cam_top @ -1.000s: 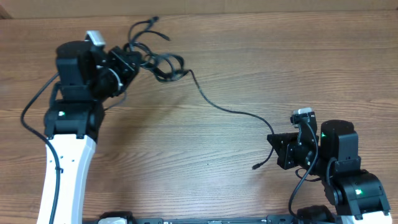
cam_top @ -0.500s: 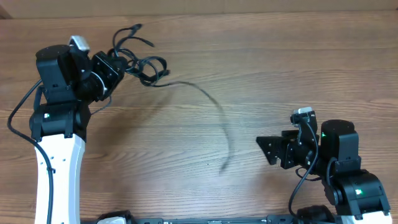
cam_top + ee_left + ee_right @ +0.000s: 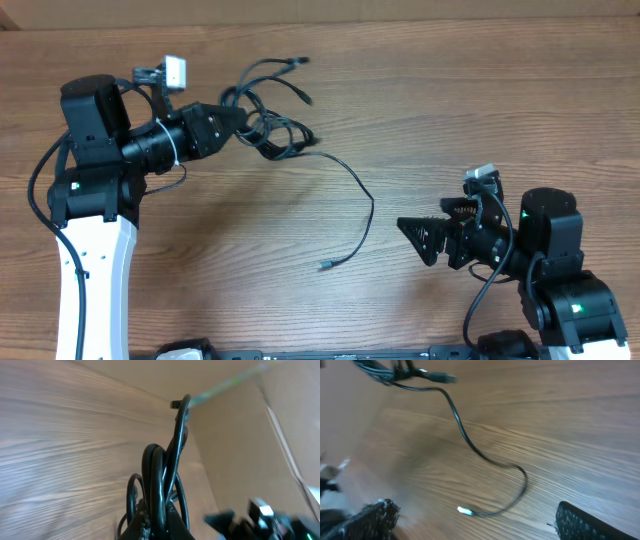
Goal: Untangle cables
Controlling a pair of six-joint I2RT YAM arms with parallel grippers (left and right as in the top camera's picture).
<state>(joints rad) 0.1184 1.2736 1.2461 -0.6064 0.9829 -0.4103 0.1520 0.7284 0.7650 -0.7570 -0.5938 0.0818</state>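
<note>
On the wooden table [image 3: 480, 120], overhead view: left arm [image 3: 95, 250] comes up the left side with its wrist turned toward table centre. Right arm [image 3: 560, 270] sits at the near right corner, pointing left. Left gripper [image 3: 233, 120] has its jaws pressed together on the cable bundle [image 3: 272, 132]. Left wrist view confirms: the bundle's black loops rise straight out of the closed jaws, with a small plug [image 3: 175, 405] at the top of one loop. Bundle is in the far-left part of the table, right at the left gripper's tip, several loops overlapping. Two short ends [image 3: 298, 65] stick out toward the far edge, blurred. The bundle is held well above the wood. Right gripper [image 3: 415, 242] has its jaws spread wide, nothing between them. Right wrist view shows one finger [image 3: 372, 520] lower left and the other lower right, with wood in the gap. One loose strand [image 3: 362, 190] runs out of the bundle toward the right, curves back and lies flat mid-table. Its silver-tipped plug [image 3: 325, 265] lies free on the wood, left of the right gripper, near but not touching.
</note>
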